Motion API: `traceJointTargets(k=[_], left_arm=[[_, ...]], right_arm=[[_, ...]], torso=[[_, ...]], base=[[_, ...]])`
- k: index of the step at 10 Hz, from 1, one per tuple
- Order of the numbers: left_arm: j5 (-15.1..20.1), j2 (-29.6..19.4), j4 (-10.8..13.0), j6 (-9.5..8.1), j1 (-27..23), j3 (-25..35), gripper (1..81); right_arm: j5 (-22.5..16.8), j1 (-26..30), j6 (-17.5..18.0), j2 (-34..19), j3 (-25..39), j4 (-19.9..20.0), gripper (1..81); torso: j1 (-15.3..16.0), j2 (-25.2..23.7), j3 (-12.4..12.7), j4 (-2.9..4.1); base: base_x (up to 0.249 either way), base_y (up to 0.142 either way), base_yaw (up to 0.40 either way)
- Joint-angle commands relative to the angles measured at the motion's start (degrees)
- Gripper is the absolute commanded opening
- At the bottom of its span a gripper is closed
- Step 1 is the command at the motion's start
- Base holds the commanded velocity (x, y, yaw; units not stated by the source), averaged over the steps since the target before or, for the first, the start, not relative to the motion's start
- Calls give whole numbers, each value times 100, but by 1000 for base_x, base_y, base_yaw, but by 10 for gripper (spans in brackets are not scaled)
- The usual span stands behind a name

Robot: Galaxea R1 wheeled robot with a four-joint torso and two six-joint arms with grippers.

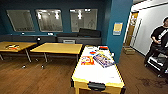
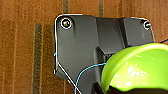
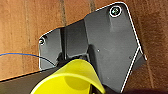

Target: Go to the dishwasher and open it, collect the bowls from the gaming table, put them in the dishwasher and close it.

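The gaming table (image 1: 97, 72), long with a white top and yellowish rim, stands just ahead of me, slightly right of centre. Colourful board-game boxes (image 1: 103, 60) lie on its far half. In the left wrist view a bright green bowl (image 2: 135, 67) hangs over the wooden floor, and my left gripper (image 2: 100, 88) is shut on its rim. The right wrist view has a yellow bowl (image 3: 72, 77) above the floor, held at its edge by my right gripper (image 3: 93, 88). The dishwasher is out of view.
Two plain yellow wooden tables (image 1: 58, 47) (image 1: 15, 45) stand to the left. A dark bench (image 1: 80, 38) runs along the teal back wall. A teal pillar (image 1: 120, 27) rises behind the gaming table. A person (image 1: 160, 40) with a rig stands at right near a cardboard box (image 1: 129, 50).
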Motion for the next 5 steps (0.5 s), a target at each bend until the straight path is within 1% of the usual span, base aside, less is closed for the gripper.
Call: traceJointTargets(k=[1,5], left_arm=[[221,-107,68,10,-347,24,10],[221,-98,59,10,-347,24,10]], right_arm=[[-228,273,-4,-102,22,-99,10],[-237,281,-13,-102,14,-108,10]], torso=[[11,0,0,0],[14,-2,0,0]], base=[[-91,0,0],[0,0,0]])
